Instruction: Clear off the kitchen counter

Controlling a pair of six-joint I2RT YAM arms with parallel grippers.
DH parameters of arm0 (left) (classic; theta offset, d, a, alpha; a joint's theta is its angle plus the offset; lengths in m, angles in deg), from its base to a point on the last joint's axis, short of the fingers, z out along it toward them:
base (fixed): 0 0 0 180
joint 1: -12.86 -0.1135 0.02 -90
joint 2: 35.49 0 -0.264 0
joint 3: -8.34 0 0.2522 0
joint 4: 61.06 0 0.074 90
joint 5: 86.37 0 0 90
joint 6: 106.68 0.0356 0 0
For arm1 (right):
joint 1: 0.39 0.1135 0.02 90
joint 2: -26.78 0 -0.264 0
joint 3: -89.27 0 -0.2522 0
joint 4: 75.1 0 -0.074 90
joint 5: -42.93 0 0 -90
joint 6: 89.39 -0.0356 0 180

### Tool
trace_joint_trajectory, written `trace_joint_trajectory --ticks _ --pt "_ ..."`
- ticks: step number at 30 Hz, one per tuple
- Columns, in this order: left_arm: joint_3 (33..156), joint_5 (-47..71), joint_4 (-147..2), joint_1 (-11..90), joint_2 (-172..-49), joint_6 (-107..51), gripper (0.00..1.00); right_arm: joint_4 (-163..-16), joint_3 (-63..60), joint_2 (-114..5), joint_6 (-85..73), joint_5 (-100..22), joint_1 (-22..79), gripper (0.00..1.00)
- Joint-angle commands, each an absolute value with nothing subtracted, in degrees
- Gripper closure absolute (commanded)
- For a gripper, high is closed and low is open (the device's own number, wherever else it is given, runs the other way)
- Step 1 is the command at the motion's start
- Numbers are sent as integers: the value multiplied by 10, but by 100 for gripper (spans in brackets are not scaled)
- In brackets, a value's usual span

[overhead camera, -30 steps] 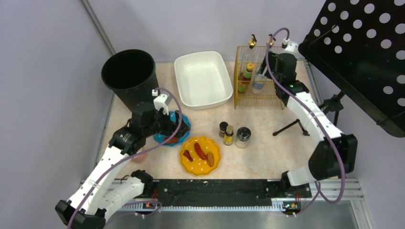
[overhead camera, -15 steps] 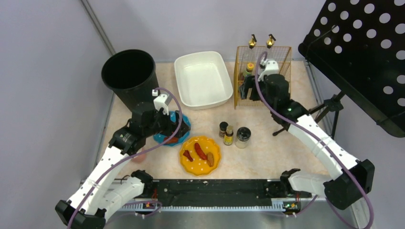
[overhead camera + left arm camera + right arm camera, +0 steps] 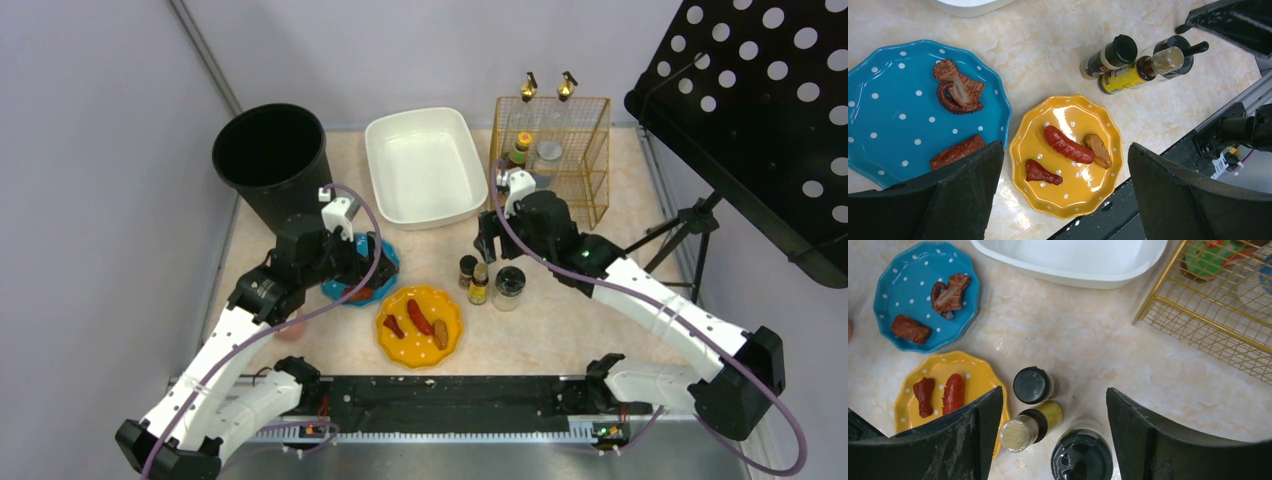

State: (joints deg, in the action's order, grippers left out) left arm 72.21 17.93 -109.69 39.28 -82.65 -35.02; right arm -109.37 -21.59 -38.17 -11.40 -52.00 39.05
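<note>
The left gripper [image 3: 1065, 149] hangs wide open over the blue plate [image 3: 898, 115] and holds nothing. In the top view the yellow plate [image 3: 1068, 200] lies at its 4 o'clock. The right gripper [image 3: 1053, 392] is also spread and empty. It is poised above a shaker [image 3: 1032, 385], a yellow bottle [image 3: 1052, 415] and a jar [image 3: 1082, 457], with no contact visible. The counter [image 3: 560, 320] spans the middle of the top view, with the basin [image 3: 425, 165] at 12 o'clock and the rack [image 3: 550, 160] at 2 o'clock.
</note>
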Motion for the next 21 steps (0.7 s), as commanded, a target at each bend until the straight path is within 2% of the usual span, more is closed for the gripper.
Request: trace_joint_trajectory --ticks 1,16,21 --pt "722 183 -1086 396 -822 -350 2 -1099 -228 -382 -103 -520 415 26" --pt "722 182 -1086 396 -822 -350 2 -1143 -224 -410 -105 -551 488 30" --pt "721 182 -1086 396 -824 -350 2 -1151 -221 -423 -110 -569 509 37"
